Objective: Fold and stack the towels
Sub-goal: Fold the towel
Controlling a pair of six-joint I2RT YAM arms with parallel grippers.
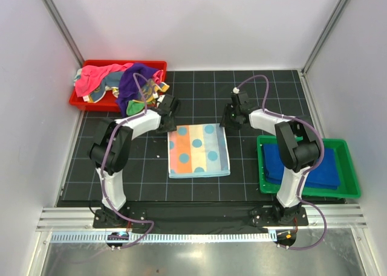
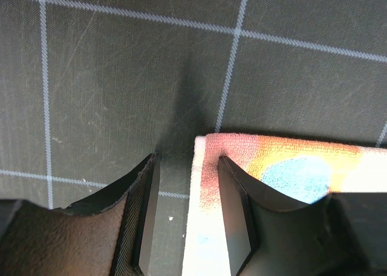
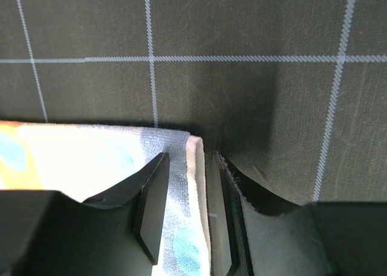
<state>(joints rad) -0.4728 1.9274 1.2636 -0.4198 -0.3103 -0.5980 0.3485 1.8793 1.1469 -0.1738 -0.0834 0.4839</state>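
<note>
We look down on a black gridded mat [image 1: 199,95]; every place here is given from the polka-dot towel [image 1: 198,150], which lies flat at the mat's middle as a near-square, striped orange, cream and pale blue with teal dots.

To the towel's right, apart from it, a green tray [image 1: 329,142] holds royal blue towels [image 1: 314,167] lying flat. Beyond the towel's far-left corner, a red tray [image 1: 84,104] holds a loose heap [image 1: 130,83] of pink, purple and teal-and-yellow towels, not yet folded.

The left gripper [image 2: 187,161] sits at the towel's far-left corner with its jaws spread; one finger is over the cloth and one over bare mat; the towel's left edge runs up the gap. The right gripper [image 3: 188,158] mirrors it at the far-right corner with its jaws parted less widely; the edge there looks doubled and lies in the gap. The cloth rests flat at both corners, so we judge that neither claw is pinching it.

We judge the towel light, soft and limp; it would sag, and could unfold if taken by one layer. A hold should gather all layers at a corner, pinching low against the mat; the terry should grip well.

Bare mat lies beyond the towel's far edge and on either side. The green tray's raised rim stands between the towel and the blue stack; we judge it must be cleared from above.
</note>
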